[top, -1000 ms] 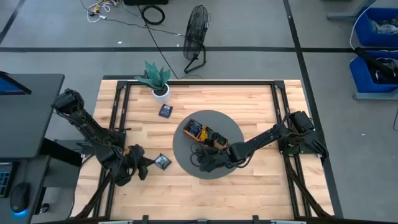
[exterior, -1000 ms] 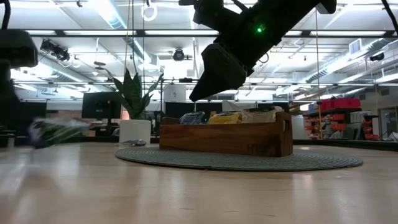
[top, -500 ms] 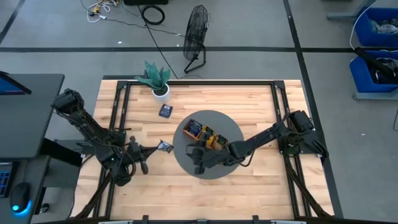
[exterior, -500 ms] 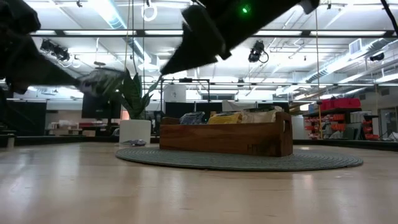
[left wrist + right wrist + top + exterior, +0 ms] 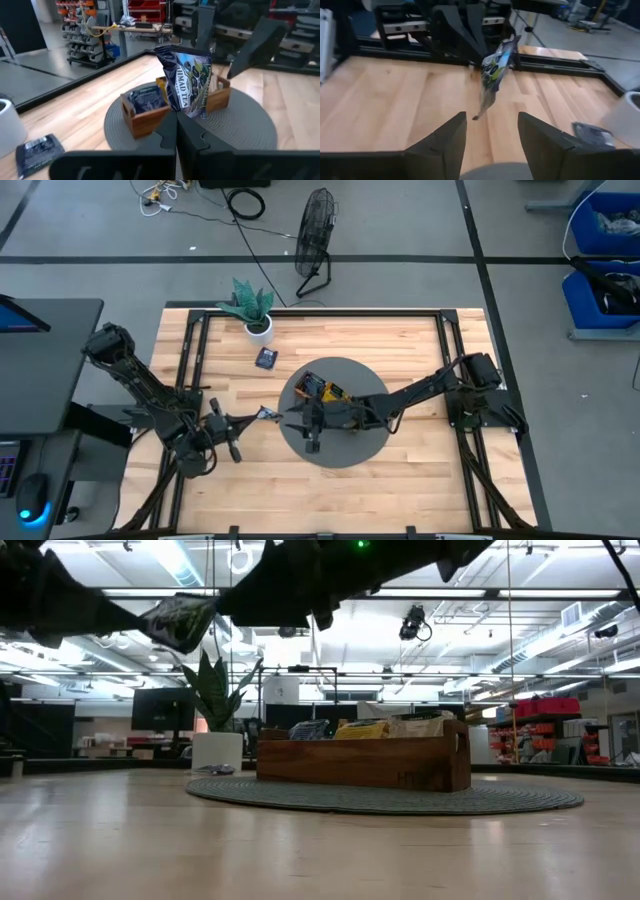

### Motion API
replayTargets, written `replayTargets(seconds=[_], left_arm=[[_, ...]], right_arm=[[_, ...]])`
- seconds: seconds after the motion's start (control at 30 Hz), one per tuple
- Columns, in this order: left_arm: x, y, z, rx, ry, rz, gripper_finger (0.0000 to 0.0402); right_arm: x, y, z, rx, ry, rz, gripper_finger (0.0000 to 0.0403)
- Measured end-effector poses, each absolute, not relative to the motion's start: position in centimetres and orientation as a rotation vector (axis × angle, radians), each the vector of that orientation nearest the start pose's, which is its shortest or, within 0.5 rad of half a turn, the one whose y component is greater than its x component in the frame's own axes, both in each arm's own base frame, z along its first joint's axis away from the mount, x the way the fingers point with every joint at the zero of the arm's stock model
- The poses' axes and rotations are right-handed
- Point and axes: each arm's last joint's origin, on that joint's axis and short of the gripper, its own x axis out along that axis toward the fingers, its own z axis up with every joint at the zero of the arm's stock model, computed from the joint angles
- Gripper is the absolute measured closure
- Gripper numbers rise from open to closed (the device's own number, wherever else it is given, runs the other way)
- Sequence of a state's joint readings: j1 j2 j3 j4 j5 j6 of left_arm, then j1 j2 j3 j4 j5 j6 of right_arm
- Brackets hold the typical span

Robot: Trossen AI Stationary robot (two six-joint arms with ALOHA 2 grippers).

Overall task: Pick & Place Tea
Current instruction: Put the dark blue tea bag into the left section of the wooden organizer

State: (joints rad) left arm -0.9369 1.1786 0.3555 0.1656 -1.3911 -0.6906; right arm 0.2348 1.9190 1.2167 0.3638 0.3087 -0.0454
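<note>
A dark blue tea sachet [image 5: 186,82] with a printed label is in my left gripper [image 5: 176,131], which is shut on it well above the table, left of the round grey mat [image 5: 352,448]. In the low view the sachet [image 5: 180,620] hangs in the air. My right gripper [image 5: 489,140] is open and faces the sachet [image 5: 495,67] from the mat side, its fingers short of it. A wooden divided tray [image 5: 330,395] with more sachets stands on the mat. Another dark sachet [image 5: 266,358] lies flat on the table near the plant. My left gripper pinches the sachet by its bottom edge [image 5: 179,111] between its two fingers. The fingers come level from the table's left. The sachet is lifted clear and sticks out beyond the fingertips [image 5: 265,416] toward the mat, standing on edge.
A potted plant [image 5: 255,308] in a white pot stands at the far left of the table. The table's black frame rails [image 5: 195,360] run along both sides. Bare wood [image 5: 330,495] lies near the front edge. The lone dark sachet [image 5: 37,152] also shows beside my left arm.
My left gripper has lifted the dark sachet off the table and carried it up and toward the mat. My right gripper has risen and moved from the mat's near part toward the table's left, and now faces the raised sachet.
</note>
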Motion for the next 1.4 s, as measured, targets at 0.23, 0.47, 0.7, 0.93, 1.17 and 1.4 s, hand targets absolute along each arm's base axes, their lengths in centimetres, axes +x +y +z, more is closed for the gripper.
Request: replayTargets(seconds=[0.23, 0.47, 0.7, 0.93, 1.17, 1.4], left_arm=[[14.3, -13.5, 17.5, -0.011, 0.083, 0.505, 0.0401], [15.2, -13.3, 18.1, -0.009, 0.107, 0.444, 0.0401], [15.5, -13.2, 18.5, 0.036, 0.096, 0.46, 0.0401], [15.5, -13.3, 18.7, 0.066, 0.098, 0.452, 0.0401], [15.5, -13.3, 18.7, 0.062, 0.098, 0.448, 0.0388], [15.3, -13.3, 18.9, 0.069, 0.096, 0.44, 0.0354]], right_arm=[[41.8, 8.8, 21.0, -0.108, 0.301, -0.038, 0.0215], [42.0, 8.8, 21.8, -0.094, 0.221, -0.003, 0.0215], [42.1, 8.4, 21.5, -0.072, 0.246, 0.03, 0.0266], [42.1, 8.4, 21.6, -0.088, 0.24, 0.025, 0.0354], [42.0, 8.2, 21.4, -0.095, 0.272, -0.013, 0.0397], [40.9, 7.8, 22.1, -0.107, 0.373, -0.08, 0.0401]])
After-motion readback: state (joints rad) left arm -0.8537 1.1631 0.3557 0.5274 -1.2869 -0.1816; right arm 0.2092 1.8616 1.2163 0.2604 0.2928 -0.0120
